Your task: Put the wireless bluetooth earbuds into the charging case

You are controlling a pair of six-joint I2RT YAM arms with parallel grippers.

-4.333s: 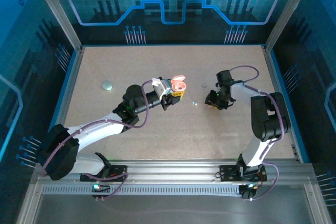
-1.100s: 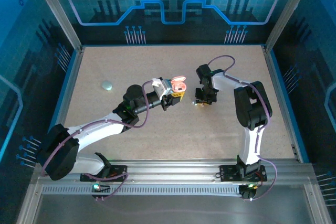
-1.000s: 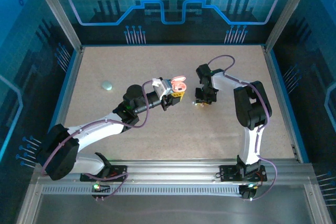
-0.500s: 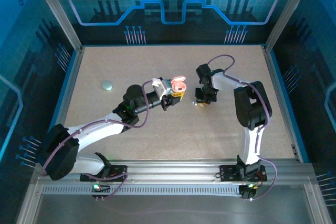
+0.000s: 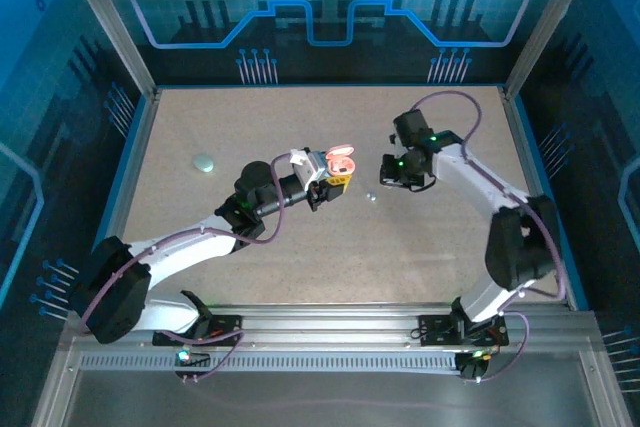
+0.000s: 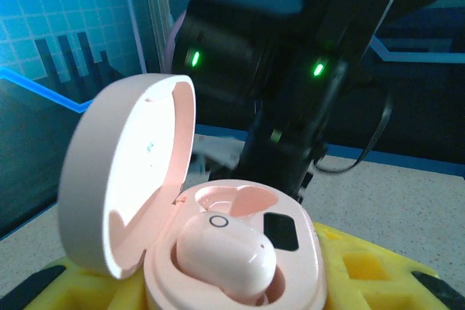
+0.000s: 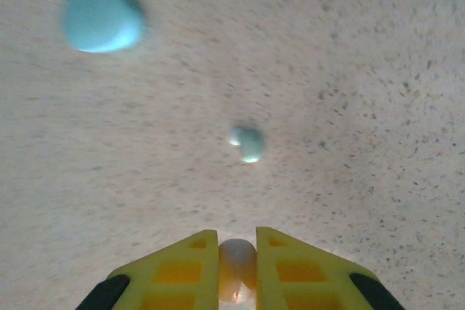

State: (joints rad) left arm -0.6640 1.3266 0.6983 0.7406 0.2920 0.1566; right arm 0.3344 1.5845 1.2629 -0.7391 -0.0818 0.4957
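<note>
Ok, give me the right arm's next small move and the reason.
Probably carry the right tool toward the open case in the left tool: it pinches a pale earbud, and one socket beside the seated earbud looks empty.

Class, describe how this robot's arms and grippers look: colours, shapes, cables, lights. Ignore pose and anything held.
The left arm and right arm have white links and bulky black joints, each trailed by a purple cable. Small green lights glow on the right arm. The left gripper and right gripper have blocky yellow fingers with square recesses.
</note>
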